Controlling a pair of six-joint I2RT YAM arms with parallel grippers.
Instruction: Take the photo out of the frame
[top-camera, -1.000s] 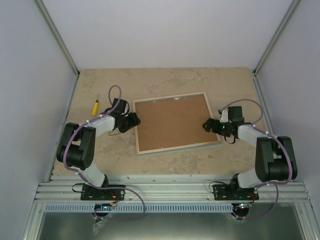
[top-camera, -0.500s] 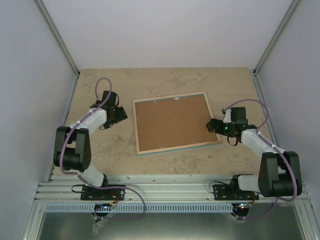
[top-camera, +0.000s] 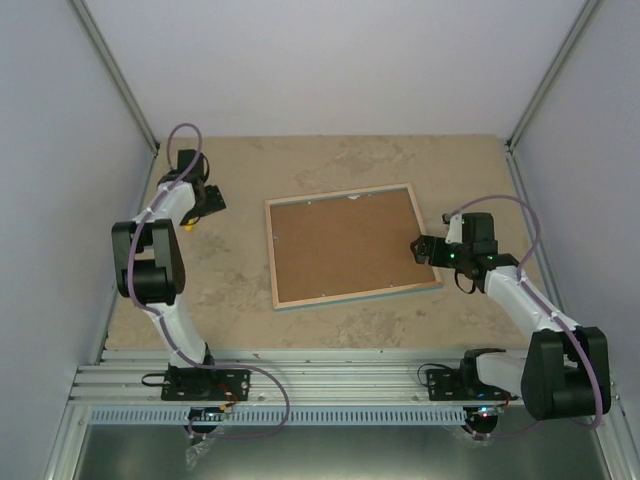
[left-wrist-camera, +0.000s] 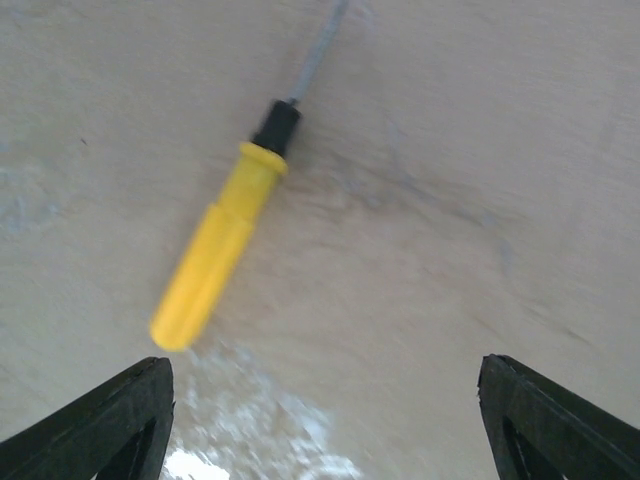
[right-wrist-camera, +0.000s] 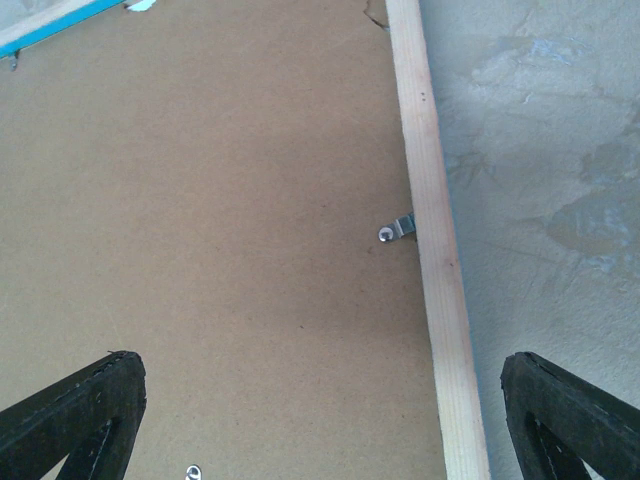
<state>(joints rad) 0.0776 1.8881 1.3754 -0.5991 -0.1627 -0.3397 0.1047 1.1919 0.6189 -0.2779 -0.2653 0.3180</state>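
step: likely tool pickup | left gripper (left-wrist-camera: 325, 405) wide open, empty, above yellow screwdriver (left-wrist-camera: 225, 250) far left | right gripper (right-wrist-camera: 320, 400) wide open, empty, over right edge of frame (top-camera: 350, 245) — face-down, centre; photo hidden underneath | next: grip handle squarely

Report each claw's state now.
Left claw: open, empty, by the yellow screwdriver.
Right claw: open, empty, over the frame's back.

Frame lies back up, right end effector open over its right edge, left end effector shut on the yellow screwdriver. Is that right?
No. The left wrist view shows the left end effector open, with the screwdriver lying loose on the table ahead of it, not gripped. The rest holds: the frame lies back up and the right end effector is open over its right edge.
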